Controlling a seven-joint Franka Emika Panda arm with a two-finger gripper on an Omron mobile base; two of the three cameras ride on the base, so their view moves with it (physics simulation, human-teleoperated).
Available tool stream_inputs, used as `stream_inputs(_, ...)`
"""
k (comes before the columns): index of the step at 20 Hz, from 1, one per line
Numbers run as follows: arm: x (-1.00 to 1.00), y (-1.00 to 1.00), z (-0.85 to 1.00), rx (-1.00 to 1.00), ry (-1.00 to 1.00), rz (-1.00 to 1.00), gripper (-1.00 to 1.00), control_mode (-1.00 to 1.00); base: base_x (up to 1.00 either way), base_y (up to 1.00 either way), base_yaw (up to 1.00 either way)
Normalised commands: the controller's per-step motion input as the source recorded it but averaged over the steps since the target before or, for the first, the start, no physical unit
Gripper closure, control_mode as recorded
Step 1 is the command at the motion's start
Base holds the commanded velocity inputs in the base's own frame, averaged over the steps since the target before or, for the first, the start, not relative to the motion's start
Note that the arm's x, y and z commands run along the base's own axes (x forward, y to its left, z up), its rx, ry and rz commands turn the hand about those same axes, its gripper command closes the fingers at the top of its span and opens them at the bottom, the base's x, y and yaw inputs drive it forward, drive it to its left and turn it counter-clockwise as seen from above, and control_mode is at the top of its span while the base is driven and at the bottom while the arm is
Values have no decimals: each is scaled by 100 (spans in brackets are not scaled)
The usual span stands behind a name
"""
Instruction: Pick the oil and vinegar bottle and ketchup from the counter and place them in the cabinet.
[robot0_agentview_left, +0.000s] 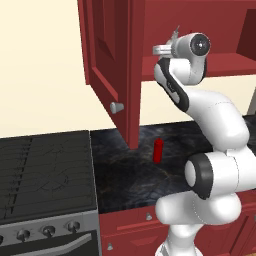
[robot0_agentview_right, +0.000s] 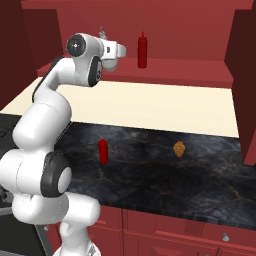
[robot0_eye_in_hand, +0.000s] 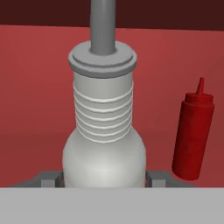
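Up in cabinet (robot0_agentview_right: 190, 75): jaws clamp oil and vinegar bottle (robot0_eye_in_hand: 104, 131).

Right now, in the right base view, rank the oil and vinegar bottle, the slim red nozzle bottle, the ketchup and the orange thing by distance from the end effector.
1. The oil and vinegar bottle, between the end effector's fingers, up at the cabinet shelf.
2. The slim red nozzle bottle, standing on the shelf beside it.
3. The ketchup, down on the counter.
4. The orange thing, farther right on the counter.

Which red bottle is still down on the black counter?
The stubby red ketchup bottle with the blunt cap, upright on the dark stone counter. The slimmer red bottle with the pointed nozzle stands on the cabinet shelf.
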Motion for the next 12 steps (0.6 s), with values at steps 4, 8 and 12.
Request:
stream_inputs(4, 30, 0, -15, 0, 0, 0, 100, -100, 0, 0, 0)
stream_inputs(8, 30, 0, -20, 0, 0, 0, -100, -100, 0, 0, 0)
stream_inputs(12, 24, 0, -24, 0, 0, 0, -100, -100, 0, 0, 0)
